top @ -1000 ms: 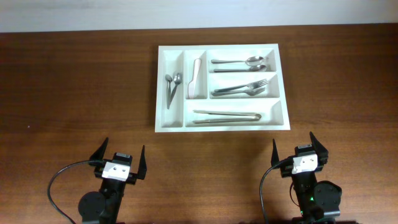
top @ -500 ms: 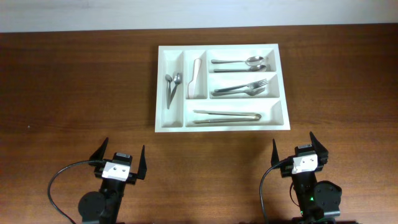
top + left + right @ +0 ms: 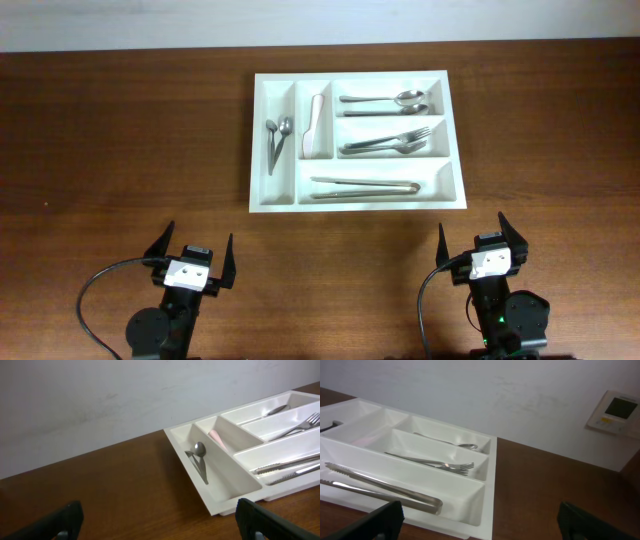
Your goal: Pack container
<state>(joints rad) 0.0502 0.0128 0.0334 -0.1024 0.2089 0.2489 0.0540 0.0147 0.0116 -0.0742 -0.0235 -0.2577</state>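
The container (image 3: 355,204) is a white five-compartment tray at the back centre of the wooden table. It holds two small spoons (image 3: 276,140), a pale-handled knife (image 3: 315,125), spoons (image 3: 385,100), forks (image 3: 385,143) and tongs (image 3: 365,186). My left gripper (image 3: 200,235) stands open near the front left, well short of the tray, with nothing in it. My right gripper (image 3: 471,222) is open and holding nothing at the front right, just below the tray's right corner. The left wrist view shows the tray (image 3: 235,497) ahead to the right of the left gripper (image 3: 160,527). The right wrist view has the tray (image 3: 489,470) with the tongs (image 3: 380,487) ahead to the left of the right gripper (image 3: 480,525).
A white wall runs along the table's far edge, close behind the tray. A small wall panel (image 3: 617,410) hangs at the right. A black cable (image 3: 95,290) loops beside the left arm's base. Bare wood lies to both sides of the tray.
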